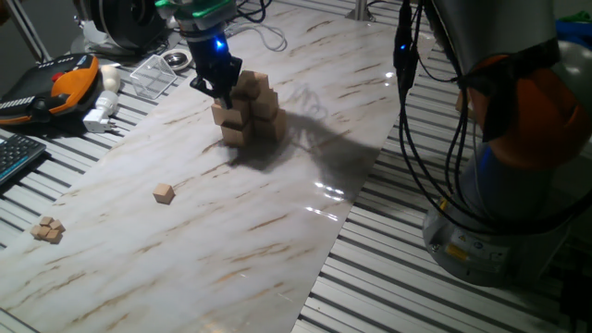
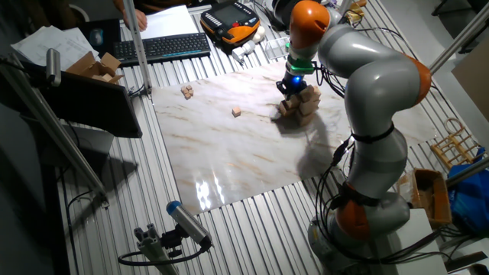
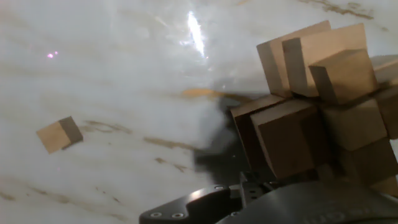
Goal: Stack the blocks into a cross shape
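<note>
Blocks of light-tan wood are already built into a chunky cluster, the cross shape [image 1: 248, 113], which stands on the marble-patterned board [image 1: 277, 231] toward its far side, at about 12 o'clock from the board's centre in one fixed view. The gripper [image 1: 219, 95] hangs at the left flank of this cluster, touching it or just beside it; the jaws are shut, holding no cube. I judge that most of the building is done, because several tiers are standing, but the task is not finished: one single small block [image 1: 164, 192] lies alone on the board at about 8 o'clock from the cluster, well apart from it, and a little group of small blocks [image 1: 47, 229] waits near the board's left edge, further along the same direction. In the hand view the cluster [image 3: 323, 106] fills the right side, at 3 o'clock, and its cubes are plain, unpainted, with sharp edges and faces turned at slightly different angles, so the tiers look not fully aligned. The lone block [image 3: 59, 134] appears there at 9 o'clock, tilted in the picture.
</note>
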